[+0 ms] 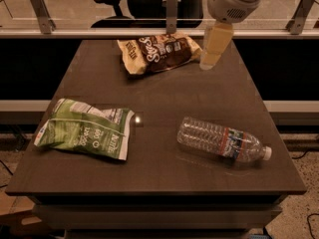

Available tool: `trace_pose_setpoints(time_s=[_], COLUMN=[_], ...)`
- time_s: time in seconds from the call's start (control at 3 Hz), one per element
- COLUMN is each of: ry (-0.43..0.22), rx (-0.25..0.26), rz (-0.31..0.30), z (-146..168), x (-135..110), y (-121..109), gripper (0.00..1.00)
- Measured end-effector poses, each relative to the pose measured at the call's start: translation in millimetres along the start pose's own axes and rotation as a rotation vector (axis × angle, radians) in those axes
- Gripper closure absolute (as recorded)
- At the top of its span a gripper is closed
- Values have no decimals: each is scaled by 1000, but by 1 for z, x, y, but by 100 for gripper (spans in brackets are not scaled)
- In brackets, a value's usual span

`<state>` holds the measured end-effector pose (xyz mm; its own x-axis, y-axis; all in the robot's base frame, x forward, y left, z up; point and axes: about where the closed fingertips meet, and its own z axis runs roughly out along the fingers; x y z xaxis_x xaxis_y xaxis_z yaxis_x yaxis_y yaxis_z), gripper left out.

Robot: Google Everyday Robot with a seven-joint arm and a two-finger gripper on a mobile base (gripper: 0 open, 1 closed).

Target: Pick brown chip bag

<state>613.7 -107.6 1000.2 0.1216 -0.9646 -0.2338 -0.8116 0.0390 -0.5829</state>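
Observation:
The brown chip bag (158, 53) lies flat at the far middle of the dark table (164, 98), with tan ends and white script lettering. My gripper (210, 59) hangs from the arm at the top right, its pale fingers pointing down just to the right of the bag's right end, above the table. It holds nothing that I can see.
A green-and-white snack bag (84, 128) lies at the near left. A clear plastic water bottle (222, 140) lies on its side at the near right. A rail with metal posts (172, 4) and an office chair (124, 1) stand behind the table.

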Motion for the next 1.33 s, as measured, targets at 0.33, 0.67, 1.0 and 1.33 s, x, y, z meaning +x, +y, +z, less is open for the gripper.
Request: trace_pose_setpoints(time_s=[0.33,0.67,1.0,1.33], ry=[36,63,70,64], rx=[30,49,39,13], rz=[-40,-62,-79,-94], z=[7,21,43,73], x=[0,3,4,2], y=[-15,-25,-28,-30], gripper=[0,0,0,0])
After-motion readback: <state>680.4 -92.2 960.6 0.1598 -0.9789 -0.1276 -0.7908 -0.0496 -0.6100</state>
